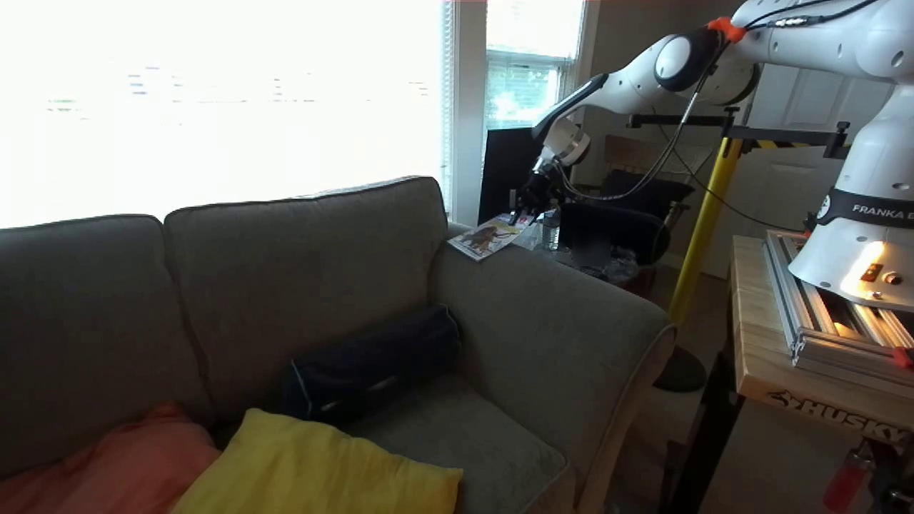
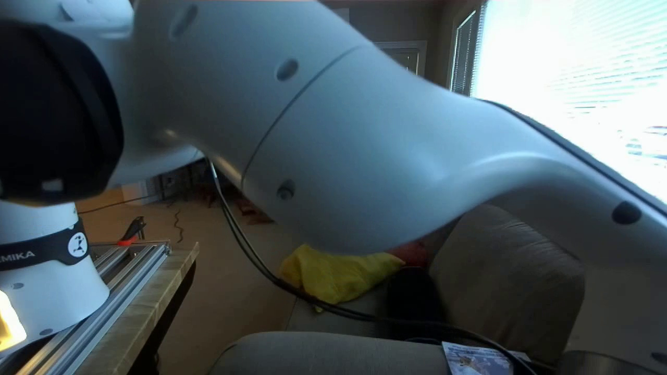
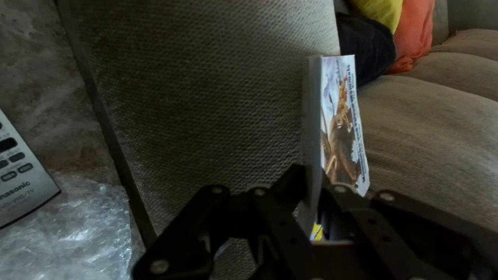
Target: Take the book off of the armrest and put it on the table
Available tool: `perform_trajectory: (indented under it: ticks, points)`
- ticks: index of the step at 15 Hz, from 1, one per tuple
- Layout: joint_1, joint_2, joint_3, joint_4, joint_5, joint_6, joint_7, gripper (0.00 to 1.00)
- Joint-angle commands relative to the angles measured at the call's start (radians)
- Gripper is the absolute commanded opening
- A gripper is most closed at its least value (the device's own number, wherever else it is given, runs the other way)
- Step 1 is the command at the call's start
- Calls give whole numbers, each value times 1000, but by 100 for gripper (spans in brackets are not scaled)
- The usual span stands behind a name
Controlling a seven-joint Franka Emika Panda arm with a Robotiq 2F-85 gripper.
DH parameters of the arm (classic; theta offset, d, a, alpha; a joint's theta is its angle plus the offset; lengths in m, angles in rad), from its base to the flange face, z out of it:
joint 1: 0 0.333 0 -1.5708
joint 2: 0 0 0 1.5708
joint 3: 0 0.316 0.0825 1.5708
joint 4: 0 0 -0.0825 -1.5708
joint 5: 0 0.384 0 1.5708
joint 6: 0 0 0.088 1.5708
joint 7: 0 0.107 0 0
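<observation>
A: Gripper (image 3: 310, 184) state?
B: Looks clamped: jaws closed on the book (image 3: 342, 132), one on the cover side, one on the back, pinch at the near end.
A: Book position?
B: Over the armrest (image 3: 206, 97); in an exterior view, near the back cushion (image 1: 307, 285). Can't tell if its far end touches fabric or hangs just clear.
A: Which way does it point?
B: Wrist view: from the gripper toward 12, long axis roughly 12–6, cover facing about 3.
A: And the table (image 3: 35, 74)?
B: I take it as the mottled top at 9, same view, past the armrest's edge. Remote (image 3: 23, 171) there at 9, clear plastic (image 3: 74, 233) at 8.
A: So the move?
B: My read: grasp done, placing not. Lift a bit, then carry toward 9. Long axis sits across the travel, so the free end could sag or drag on the armrest. I'd aim nearer 10, off the remote.
</observation>
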Motion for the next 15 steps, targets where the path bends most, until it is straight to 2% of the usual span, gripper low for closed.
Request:
perform_trajectory:
  ticks: [1, 5, 8, 12, 15]
  points:
    - [-15, -206, -47, -235, -20, -10, 22, 2]
    - [1, -368, -119, -396, -26, -1, 56, 2]
    - [19, -501, -162, -529, -66, -33, 16, 2]
    - [45, -698, -180, -689, -180, -97, -46, 2]
    - [111, -832, -231, -748, -262, -185, -92, 2]
